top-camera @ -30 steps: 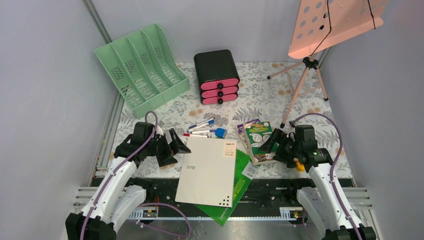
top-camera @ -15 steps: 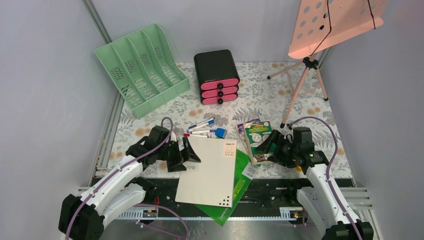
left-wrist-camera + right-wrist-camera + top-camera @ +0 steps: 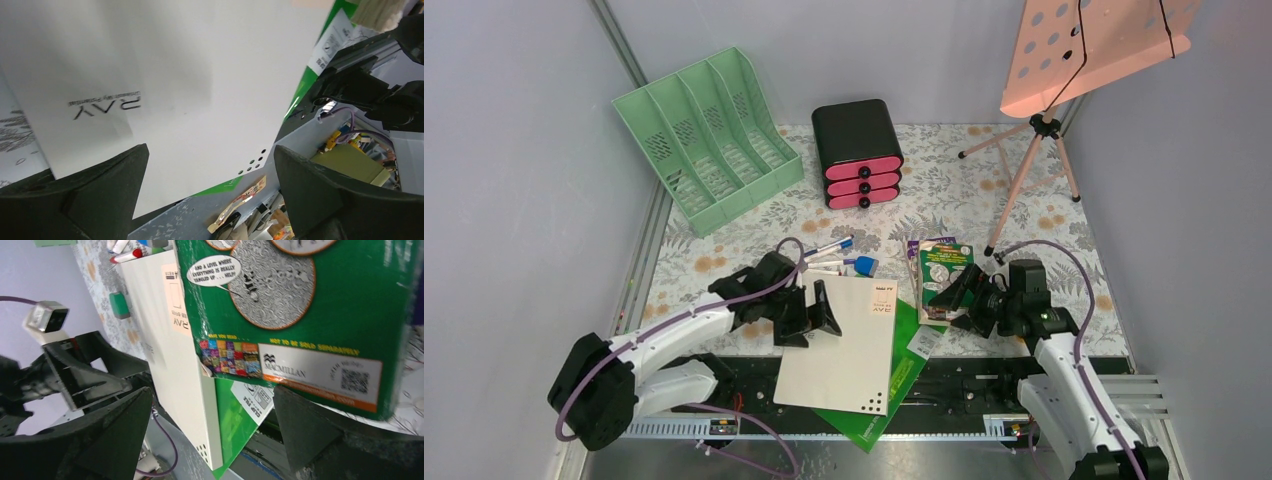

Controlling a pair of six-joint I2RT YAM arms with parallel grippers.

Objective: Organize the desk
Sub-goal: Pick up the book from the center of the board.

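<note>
Across the cell floor, desk (image 3: 969, 185) carries everything. White folder (image 3: 844, 345) on green folder (image 3: 906, 372) overhangs its near edge. Left gripper (image 3: 814, 318) at white folder's left edge, jaws wide. Right gripper (image 3: 956, 302) at book (image 3: 942, 268), right of folders, jaws wide. Rack (image 3: 709, 135) at far-left corner, drawers (image 3: 857, 150) at far edge.

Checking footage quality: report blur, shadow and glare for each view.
Top view: sharp, evenly lit, no glare. Left wrist view: a grey shadow crosses the white folder. Right wrist view: the green booklet has readable print, slightly soft, no glare.
</note>
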